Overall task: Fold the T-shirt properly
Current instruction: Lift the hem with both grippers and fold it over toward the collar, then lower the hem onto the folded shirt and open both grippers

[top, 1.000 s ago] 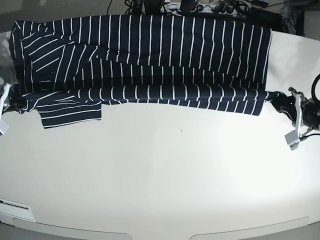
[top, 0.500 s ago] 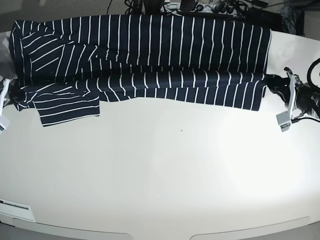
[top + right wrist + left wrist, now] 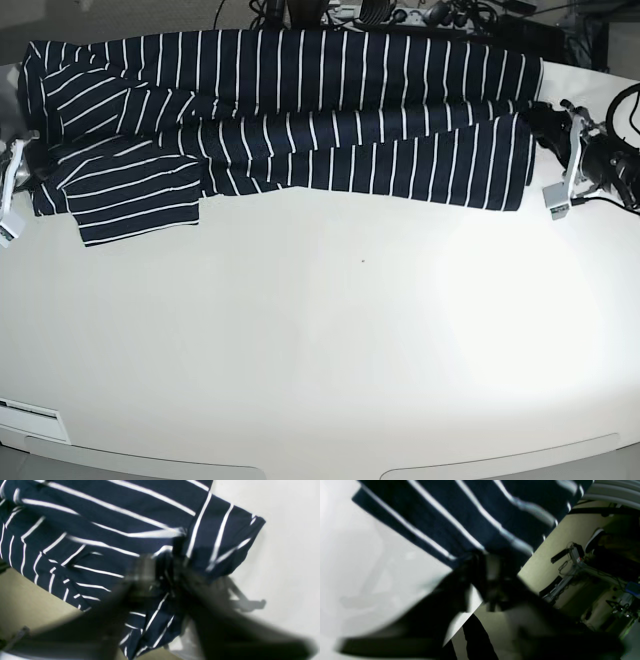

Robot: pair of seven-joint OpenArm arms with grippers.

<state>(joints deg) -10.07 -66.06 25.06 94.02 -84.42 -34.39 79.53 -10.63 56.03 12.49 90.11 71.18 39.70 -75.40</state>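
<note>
The dark navy T-shirt [image 3: 300, 110] with thin white stripes lies along the far edge of the white table [image 3: 330, 340], its near layer doubled over the back part. A sleeve [image 3: 135, 195] sticks out at the left. My left gripper [image 3: 538, 128], at the right of the base view, is starting to open at the T-shirt's right edge; the left wrist view shows it [image 3: 492, 567] at the striped cloth [image 3: 475, 510]. My right gripper [image 3: 36, 165], at the left, is starting to open at the cloth near the sleeve; the right wrist view shows it [image 3: 165, 565] bunching the cloth [image 3: 120, 530].
Cables and equipment [image 3: 400, 12] crowd the area behind the table's far edge. A white label [image 3: 30, 410] sits at the front left corner. In the left wrist view the table's edge ends beside my gripper, with floor and a stand [image 3: 575, 555] beyond.
Both grippers have moved toward the far edge, carrying the shirt's near edge with them. The folded layer now covers more of the back part, and the sleeve has shifted back.
</note>
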